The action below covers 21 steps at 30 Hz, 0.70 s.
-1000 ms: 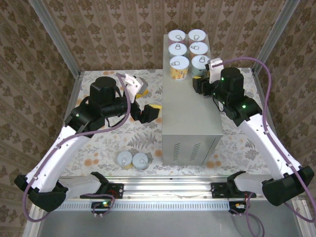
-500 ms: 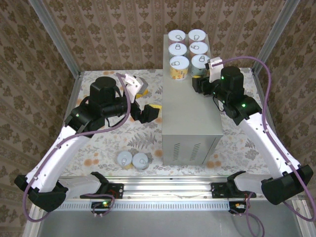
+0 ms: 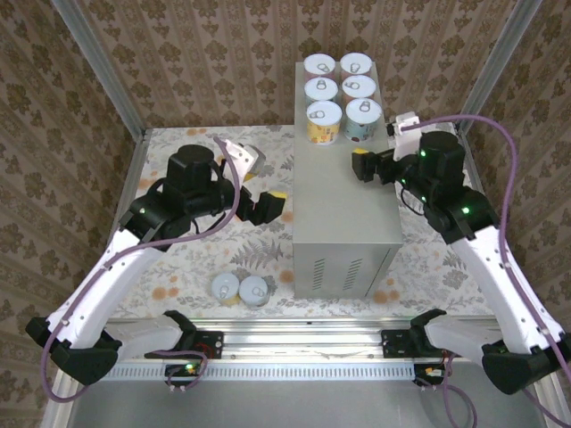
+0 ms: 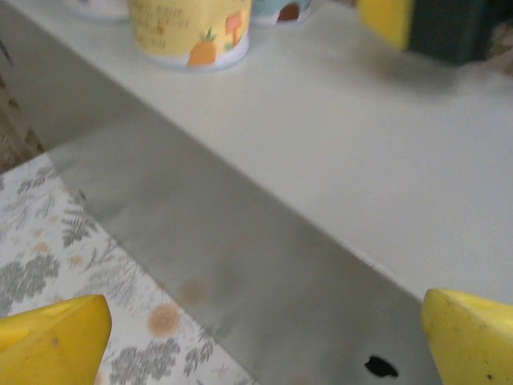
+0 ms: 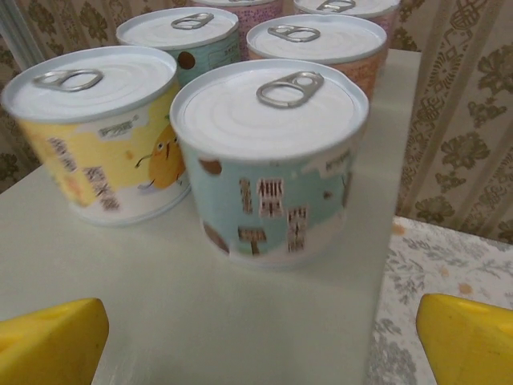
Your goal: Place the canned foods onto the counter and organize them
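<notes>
The sixth tin has just been placed: the teal can [image 3: 364, 115] stands upright at the far end of the grey box's tabletop [image 3: 343, 201], beside the yellow can [image 3: 325, 121], closing a two-by-three block of tins. The right jaws hang just short of it, spread wide and empty; the right wrist view shows the teal can [image 5: 272, 160] clear of both yellow tips. The left jaws, equally wide and holding nothing, hover by the box's left side over the floral floor [image 3: 192, 259]. Near the front of that floor sit two more cans [image 3: 224, 287], so the next move likely falls to the left arm: come down over one, close on it and start a fourth row. Compared with a second ago, the right jaws have let go of the teal can and drawn back towards their base, while the tins have not shifted
</notes>
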### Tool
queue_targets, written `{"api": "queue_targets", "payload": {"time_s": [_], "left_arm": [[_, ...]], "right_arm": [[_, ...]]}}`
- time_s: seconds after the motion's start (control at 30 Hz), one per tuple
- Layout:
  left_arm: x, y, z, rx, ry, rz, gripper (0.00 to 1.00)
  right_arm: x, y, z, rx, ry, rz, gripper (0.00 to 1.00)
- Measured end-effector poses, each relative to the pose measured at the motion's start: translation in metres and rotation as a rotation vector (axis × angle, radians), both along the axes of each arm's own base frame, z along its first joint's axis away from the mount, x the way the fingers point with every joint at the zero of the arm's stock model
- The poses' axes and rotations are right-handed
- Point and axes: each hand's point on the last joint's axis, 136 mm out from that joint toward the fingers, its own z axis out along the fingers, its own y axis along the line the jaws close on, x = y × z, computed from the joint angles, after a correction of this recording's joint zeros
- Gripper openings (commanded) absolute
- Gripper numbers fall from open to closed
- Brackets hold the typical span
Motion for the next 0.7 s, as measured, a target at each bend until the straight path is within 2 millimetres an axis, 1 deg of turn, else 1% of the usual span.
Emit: {"api": "queue_targets", "payload": {"time_s": [0.13,0.27,0.37,0.43,0.5,0.6,0.7], "left_arm": [[-0.001,0.015,-0.029,0.070,0.061,0.067,1.00],[-0.003,0.036,-0.066,0.149,0.143,0.161,1.00],[-0.008,0.055,-0.099,0.222,0.227,0.250,1.00],[-0.013,0.069,-0.119,0.267,0.285,0.312,1.00],[-0.018,0.082,-0.136,0.297,0.347,0.379,1.00],[-0.030,0.101,-0.160,0.320,0.450,0.492,1.00],[-0.046,0.121,-0.186,0.333,0.570,0.619,1.00]], "right_arm": [[-0.031,-0.010,0.014,-0.001,0.006,0.003,1.00],[-0.060,-0.010,0.029,-0.001,0.002,0.047,1.00],[-0.079,0.006,0.035,-0.023,-0.001,0.132,1.00],[-0.092,0.025,0.034,-0.050,0.003,0.218,1.00],[-0.102,0.042,0.030,-0.079,0.013,0.291,1.00],[-0.109,0.064,0.023,-0.130,0.028,0.372,1.00],[-0.111,0.082,0.014,-0.180,0.045,0.423,1.00]]}}
